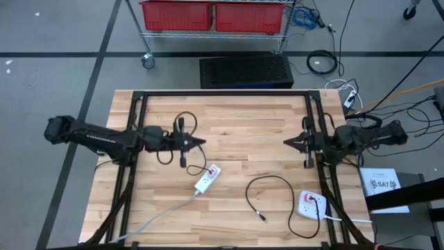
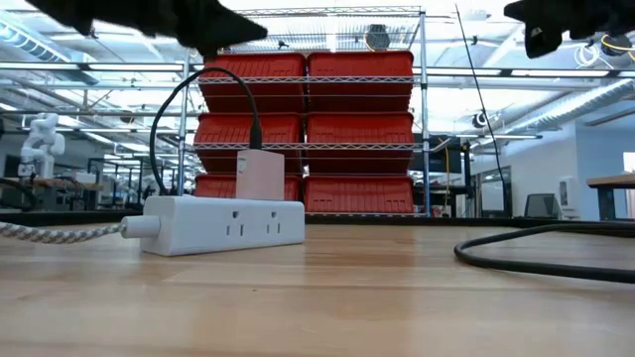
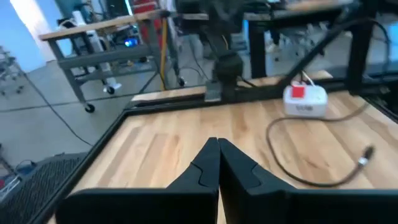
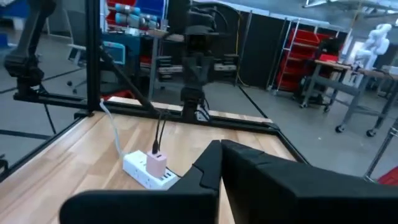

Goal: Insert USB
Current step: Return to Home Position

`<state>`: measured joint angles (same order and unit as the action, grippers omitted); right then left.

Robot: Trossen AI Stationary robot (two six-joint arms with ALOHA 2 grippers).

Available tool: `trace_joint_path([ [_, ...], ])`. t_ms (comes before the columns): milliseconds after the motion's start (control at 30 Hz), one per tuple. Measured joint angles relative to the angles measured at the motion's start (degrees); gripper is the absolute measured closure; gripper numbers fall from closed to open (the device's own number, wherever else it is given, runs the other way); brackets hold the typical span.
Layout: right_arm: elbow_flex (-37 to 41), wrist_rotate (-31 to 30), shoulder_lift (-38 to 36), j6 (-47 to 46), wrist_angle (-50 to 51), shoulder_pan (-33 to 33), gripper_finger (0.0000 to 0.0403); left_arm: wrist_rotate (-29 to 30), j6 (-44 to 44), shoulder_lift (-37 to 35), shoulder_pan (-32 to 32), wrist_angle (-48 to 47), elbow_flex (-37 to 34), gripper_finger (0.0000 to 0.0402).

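**Arms, 2.** Both are held level above the table (image 1: 236, 118), pointed at each other across its middle.
- The left gripper (image 1: 200, 142) is poised at 9 o'clock from the table centre. Its jaws are seen pressed together with nothing between them in its wrist view (image 3: 217, 142).
- The right gripper (image 1: 286, 142) is poised at 3 o'clock, its jaws likewise closed and empty (image 4: 221, 144).

**White outlet extensions, 2.**
- The left extension (image 1: 204, 183) is laid at 7 o'clock, near the centre.
- The right extension (image 1: 312, 203) is laid at 4 o'clock, and a red piece (image 3: 298, 92) is seated on it.

**Pink charger adapter, 1.** It (image 2: 260, 176) is plugged upright into the left extension.

**Black USB cables, 2.**
- The first cable (image 2: 256, 134) is seated in the adapter's top and arched over to 9 o'clock.
- The second cable (image 2: 459, 253) is looped on the wood beside the right extension, with one end left loose.
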<state>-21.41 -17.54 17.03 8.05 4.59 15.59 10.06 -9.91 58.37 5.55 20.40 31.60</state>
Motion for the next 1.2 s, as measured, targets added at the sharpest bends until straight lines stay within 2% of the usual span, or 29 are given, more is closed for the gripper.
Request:
trace_joint_path([
  [133,1.51,5.23,-6.5,0.54,4.11,-5.59,0.0403,-4.61,0.59,-0.96,-5.52,4.97,-3.64,0.0399],
  [233,1.53,6.05,-10.33,1.04,3.95,-8.07,0.0403,-4.54,0.37,-4.3,-6.48,6.04,-6.44,0.04],
  [367,1.69,7.01,-14.17,2.02,3.5,-9.61,0.0403,-1.9,1.48,-10.83,-6.78,5.98,-13.57,0.04],
  [500,5.06,7.35,-14.08,2.4,-0.45,-11.85,0.0403,-1.13,3.52,-15.07,-7.68,13.64,-21.05,0.04],
  [567,7.26,7.55,-13.07,3.46,-3.33,-13.5,0.0403,-1.83,3.63,-15.13,-9.39,14.93,-22.42,0.04],
  [767,8.18,13.82,-13.18,3.32,-3.57,-19.41,0.0403,-12.64,6.45,-15.38,-16.15,9.64,-23.15,0.04],
  [867,8.15,16.6,-15.47,3.54,-3.54,-21.45,0.0403,-13.26,5.46,-18.98,-16.84,12.77,-26.52,0.04],
  [967,8.38,19.05,-16.93,3.63,-4.9,-23.3,0.0403,-11.88,4.96,-25.8,-16.89,14.81,-31.03,0.04],
  [1200,11.23,22.04,-15.86,1.46,-6.04,-28.72,0.0403,-9.79,5.09,-43.86,-16.43,-3.61,-31.13,0.04],
])
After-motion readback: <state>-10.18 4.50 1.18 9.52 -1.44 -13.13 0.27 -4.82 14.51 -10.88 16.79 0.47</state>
